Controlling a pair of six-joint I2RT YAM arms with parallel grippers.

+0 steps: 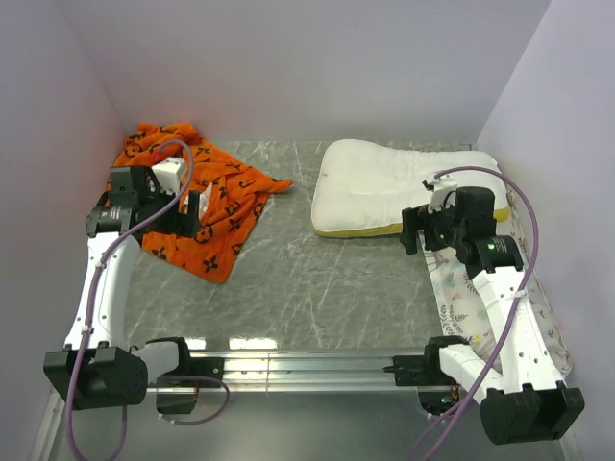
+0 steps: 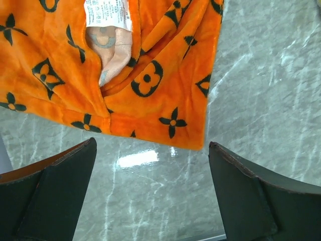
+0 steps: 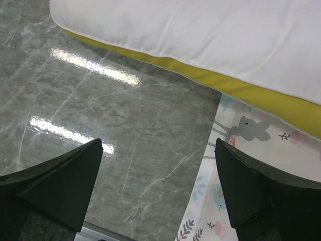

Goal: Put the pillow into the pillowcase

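The orange pillowcase (image 1: 207,197) with black marks lies crumpled at the back left of the table. In the left wrist view its near edge (image 2: 150,95) shows, with a white label and a pale inner side at the opening. My left gripper (image 1: 192,213) is open and empty, high above the pillowcase's near part (image 2: 153,150). The white pillow (image 1: 399,182) with a yellow band lies at the back right; its yellow edge (image 3: 241,85) shows in the right wrist view. My right gripper (image 1: 415,230) is open and empty, in front of the pillow's near edge (image 3: 158,150).
A white cover printed with animals and plants (image 1: 471,298) lies along the right side, partly under the pillow and the right arm; it also shows in the right wrist view (image 3: 241,165). Walls close in the left, back and right. A metal rail (image 1: 298,370) runs along the near edge.
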